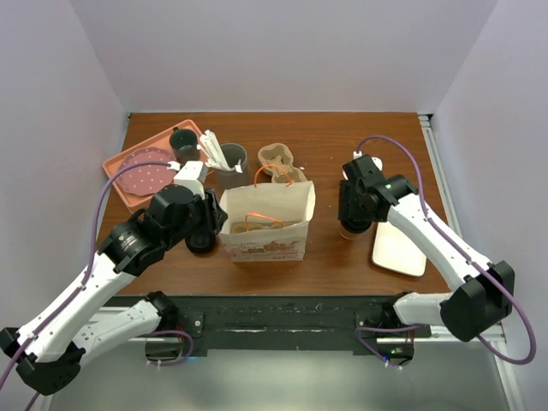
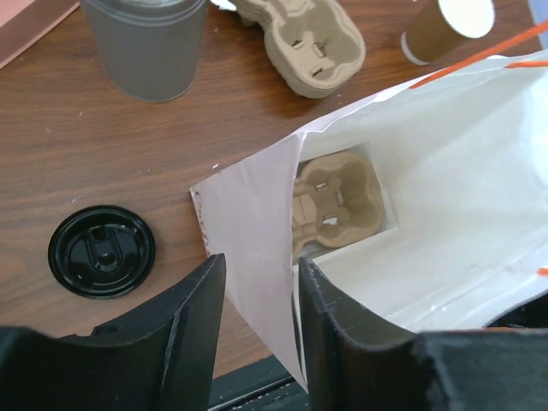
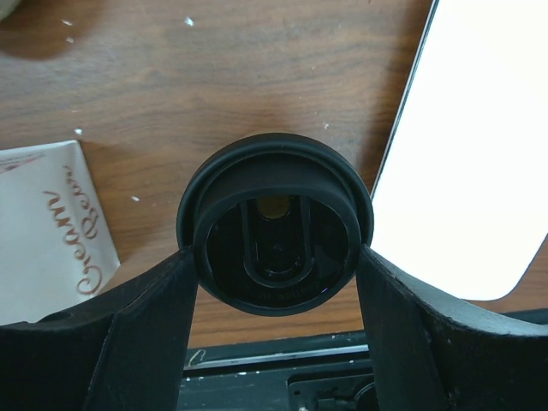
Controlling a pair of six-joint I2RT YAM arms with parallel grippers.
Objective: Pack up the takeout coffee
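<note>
Two claws engaged: right gripper [image 3: 276,255] clamps black lid [image 3: 276,218] directly over upright takeout coffee [image 2: 428,36], just right of paper bag [image 1: 265,224]; left gripper [image 2: 261,287] parted, astride bag's wall.

A lab test booth: plain pale walls [image 1: 282,51] box in a wooden table [image 1: 325,141] fronted by a black mounting rail [image 1: 282,313]

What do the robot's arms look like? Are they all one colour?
No. Both the left arm and the right arm have white tube-shaped links with chunky black joints. A thin purple cable loops along each, and the fingers are matte black and blunt.
</note>
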